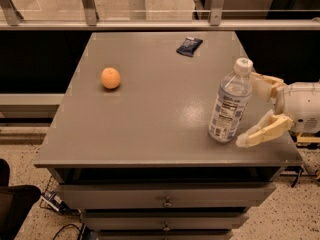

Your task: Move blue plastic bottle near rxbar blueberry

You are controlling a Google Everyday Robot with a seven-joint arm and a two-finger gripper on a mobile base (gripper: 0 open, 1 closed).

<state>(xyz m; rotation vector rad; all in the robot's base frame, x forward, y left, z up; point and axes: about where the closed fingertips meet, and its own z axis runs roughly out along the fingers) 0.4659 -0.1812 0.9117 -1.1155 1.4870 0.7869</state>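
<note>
The blue plastic bottle [230, 103] stands upright near the right front of the grey table [150, 119]; it is clear with a white cap and a printed label. The rxbar blueberry [189, 46] lies flat at the far side of the table, well beyond the bottle. My gripper [250, 109] reaches in from the right edge, open, with one cream finger behind the bottle's neck and the other finger [262, 131] low beside its base. The fingers straddle the bottle's right side without closing on it.
An orange [110, 78] sits on the left part of the table. A railing with metal posts [89, 4] runs behind the far edge. Drawers [165, 201] are below the front edge. The table's right edge is next to the gripper.
</note>
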